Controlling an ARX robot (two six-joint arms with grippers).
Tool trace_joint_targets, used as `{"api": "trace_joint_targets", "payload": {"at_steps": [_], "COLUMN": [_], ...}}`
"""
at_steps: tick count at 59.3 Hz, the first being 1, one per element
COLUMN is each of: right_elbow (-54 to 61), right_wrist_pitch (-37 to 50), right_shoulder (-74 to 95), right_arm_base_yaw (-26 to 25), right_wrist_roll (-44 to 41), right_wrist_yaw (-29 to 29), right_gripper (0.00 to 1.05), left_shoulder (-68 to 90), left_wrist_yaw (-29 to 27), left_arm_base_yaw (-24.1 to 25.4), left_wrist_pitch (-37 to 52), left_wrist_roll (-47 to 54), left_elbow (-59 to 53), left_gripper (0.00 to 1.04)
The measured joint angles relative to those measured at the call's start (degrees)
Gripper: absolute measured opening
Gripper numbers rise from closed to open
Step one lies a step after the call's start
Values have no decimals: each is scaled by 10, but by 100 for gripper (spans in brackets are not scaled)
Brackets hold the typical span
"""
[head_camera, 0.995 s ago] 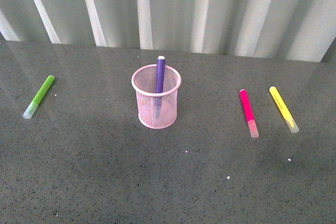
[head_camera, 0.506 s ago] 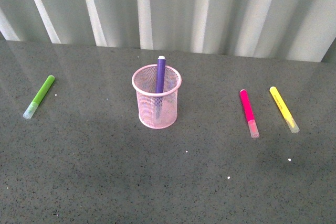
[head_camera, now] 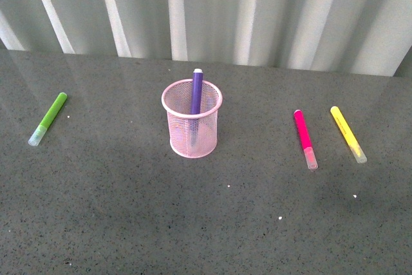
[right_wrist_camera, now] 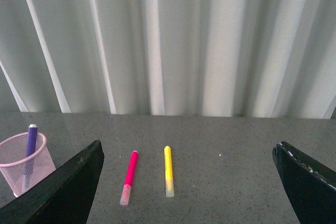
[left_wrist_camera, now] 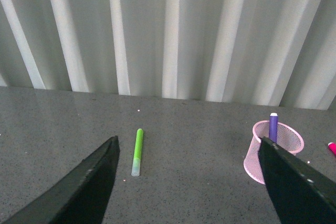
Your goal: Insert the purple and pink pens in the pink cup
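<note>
**gritty_pixel:** so what's the room actually like?

**benchmoth:** not much to it tbh. There's a dark grey tabletop [head_camera: 129, 223], stone-look with fine speckle all over, and it fills the whole lower part of the front view. It's pretty matte, with no streaks mirrored along the far side. A few tiny white specks [head_camera: 228, 186] sit on it.

**gritty_pixel:** and behind it?

**benchmoth:** a pale grey-white backdrop [head_camera: 212, 11] with vertical ridges, bright bands alternating with shadowed ones. Can't tell if it's pleated curtain or corrugated panel. It meets the table's back edge in a straight line. The light is soft and even, and the surface looks a bit darker toward the near corners.
</note>
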State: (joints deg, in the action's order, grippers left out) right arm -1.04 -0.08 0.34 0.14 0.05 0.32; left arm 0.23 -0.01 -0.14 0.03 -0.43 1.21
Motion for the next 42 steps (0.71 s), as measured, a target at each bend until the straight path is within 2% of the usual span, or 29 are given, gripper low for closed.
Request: {"api": "trace_joint_targets", "payload": {"at_steps": [3, 5, 6, 10, 14, 18, 27, 42], "right_elbow": [-34, -59, -67, -96, -135, -184, -289, -431], "right_wrist_pitch": [-83, -118, -116, -59, -19, 29, 35, 38], "right_shoulder": [50, 118, 154, 281, 393, 517, 727, 940], "right_arm_base_yaw": [-4, -28, -43, -89, -104, -100, -77, -13], "right_wrist_roll": [4, 1, -3, -15, -22, -33, -34, -27], "right_wrist_yaw": [46, 44, 37, -3, -52, -61, -43, -12], "right_gripper": [98, 98, 98, 98, 98, 98, 98, 98], "left_shoulder": [0, 0, 0, -1, -1, -1, -1, -1], "left_wrist_yaw": [0, 0, 0, 0, 0, 0, 0, 0], "left_arm_base_yaw": [0, 0, 0, 0, 0, 0, 0, 0], "left_wrist_pitch": [0, 0, 0, 0, 0, 0, 0, 0], "left_wrist_roll": [0, 0, 0, 2, 2, 2, 2, 2], "left_elbow": [0, 0, 0, 0, 0, 0, 0, 0], "left_gripper": [93, 98, 100, 97, 98, 98, 98, 98]}}
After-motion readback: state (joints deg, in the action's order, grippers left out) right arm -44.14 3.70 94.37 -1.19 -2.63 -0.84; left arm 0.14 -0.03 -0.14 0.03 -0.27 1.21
